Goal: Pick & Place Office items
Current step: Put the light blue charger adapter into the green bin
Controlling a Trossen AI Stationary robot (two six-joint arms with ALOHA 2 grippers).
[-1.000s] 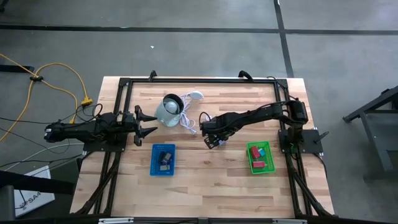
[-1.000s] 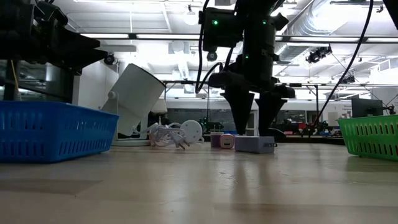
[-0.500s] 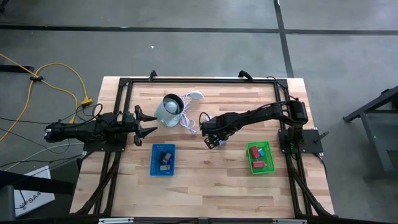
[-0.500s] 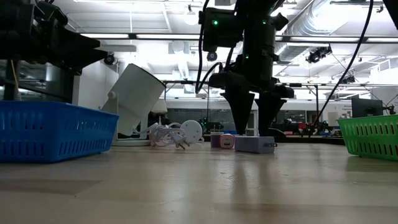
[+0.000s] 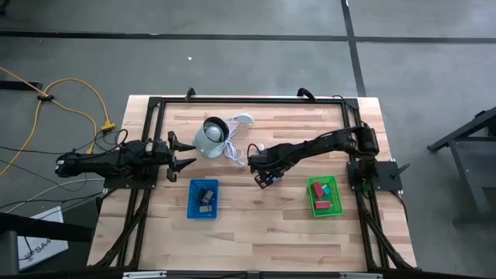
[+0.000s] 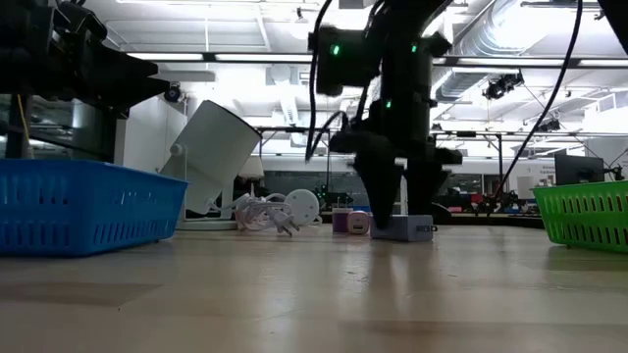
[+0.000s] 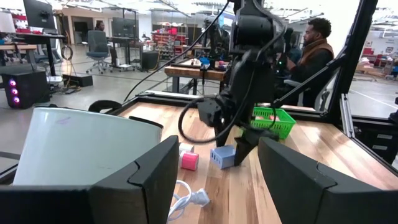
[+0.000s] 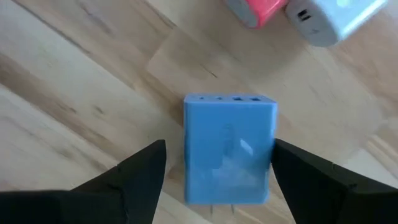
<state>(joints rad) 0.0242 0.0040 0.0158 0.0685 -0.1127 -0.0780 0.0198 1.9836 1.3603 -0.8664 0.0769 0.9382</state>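
1. A grey concrete floor (image 5: 232, 54), crossed by dark lines, surrounds the wooden worktop (image 5: 256, 232).
2. A yellow cable (image 5: 77, 89) trails over the floor beside the worktop.
3. Beyond the worktop: ceiling strip lights (image 6: 245, 57), silver ductwork (image 6: 510, 29), office chairs (image 7: 96, 46), desks with monitors (image 7: 37, 12).
4. A seated person (image 7: 314, 46) is behind the worktop.

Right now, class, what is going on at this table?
The right gripper is down over a pale-blue block lying mid-table, fingers open on either side of it and not closed on it. A pink block and a white block lie just beyond. The green tray and blue tray each already hold a few pieces. The left gripper waits open at the table's left side, beside the grey-white round object.
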